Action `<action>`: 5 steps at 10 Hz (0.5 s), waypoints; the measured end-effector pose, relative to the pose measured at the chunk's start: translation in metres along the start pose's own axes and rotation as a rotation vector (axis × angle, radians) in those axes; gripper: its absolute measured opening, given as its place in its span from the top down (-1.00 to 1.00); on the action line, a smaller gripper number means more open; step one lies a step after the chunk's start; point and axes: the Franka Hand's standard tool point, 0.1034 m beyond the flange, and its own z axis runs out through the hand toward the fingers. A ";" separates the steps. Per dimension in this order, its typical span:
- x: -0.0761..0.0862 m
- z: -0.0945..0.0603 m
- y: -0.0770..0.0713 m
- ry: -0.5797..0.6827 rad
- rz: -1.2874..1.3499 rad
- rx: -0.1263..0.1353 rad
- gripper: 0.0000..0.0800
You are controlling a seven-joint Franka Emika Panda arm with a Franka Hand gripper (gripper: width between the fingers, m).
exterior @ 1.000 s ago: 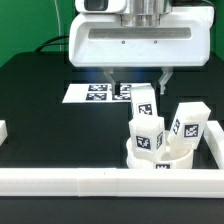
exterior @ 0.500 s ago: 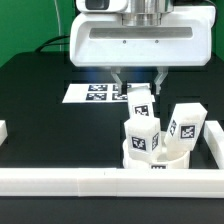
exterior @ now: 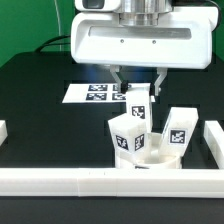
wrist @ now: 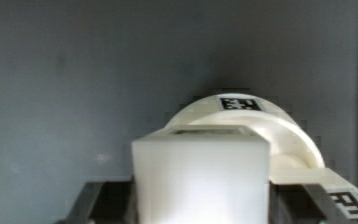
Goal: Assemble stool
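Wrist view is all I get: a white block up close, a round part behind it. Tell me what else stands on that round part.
Observer: The seat carries two more: a left-side leg and a right-side leg, by the exterior view's sides.
Operator: Report what lies beyond the hand.
Observer: The marker board lies flat on the table, beyond the hand and the gripped leg.
Operator: Name what fences the seat.
Observer: A front rail runs before it, a side rail on the exterior view's right.
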 end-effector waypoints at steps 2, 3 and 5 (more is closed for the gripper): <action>0.000 0.000 0.000 -0.002 0.245 0.007 0.15; 0.000 0.000 0.000 -0.002 0.285 0.007 0.15; -0.001 0.000 -0.004 0.000 0.384 0.007 0.15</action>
